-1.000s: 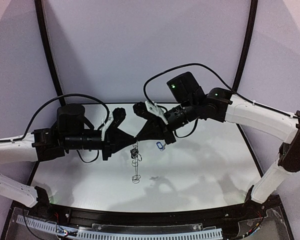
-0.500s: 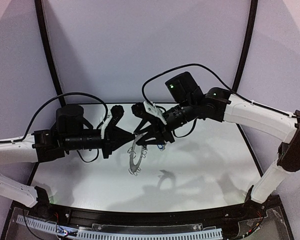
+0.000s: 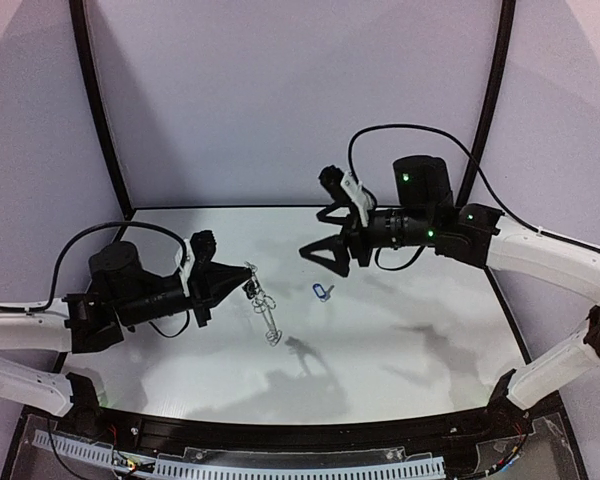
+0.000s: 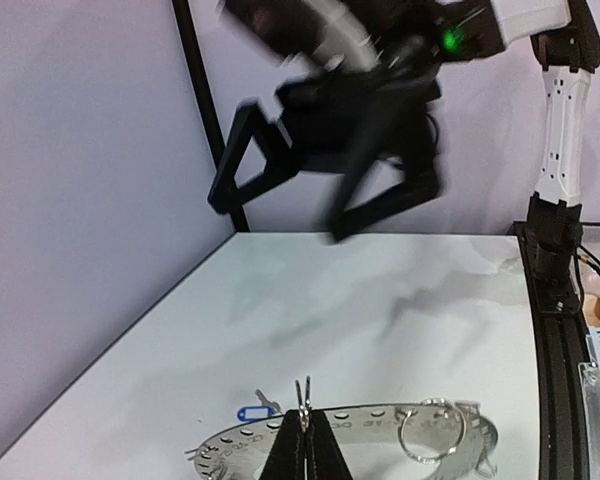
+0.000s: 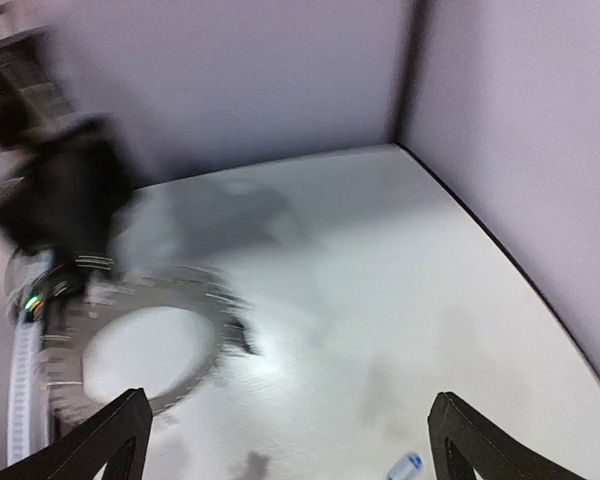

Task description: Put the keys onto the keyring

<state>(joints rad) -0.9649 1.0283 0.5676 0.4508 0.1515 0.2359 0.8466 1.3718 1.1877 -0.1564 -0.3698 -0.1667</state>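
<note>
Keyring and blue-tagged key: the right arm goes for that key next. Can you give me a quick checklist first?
1. Left gripper shut on the keyring: ok.
2. Right gripper open and empty: ok.
3. Blue-tagged key lying free on the table, apart from the keyring: ok.
4. Path from the right gripper down to the blue-tagged key free of the left arm: ok, judging from the top view.
5. Right wrist view sharp enough to aim by: not ok, it is blurred.
6. Whereabouts of the black-headed key: cannot tell.
</note>
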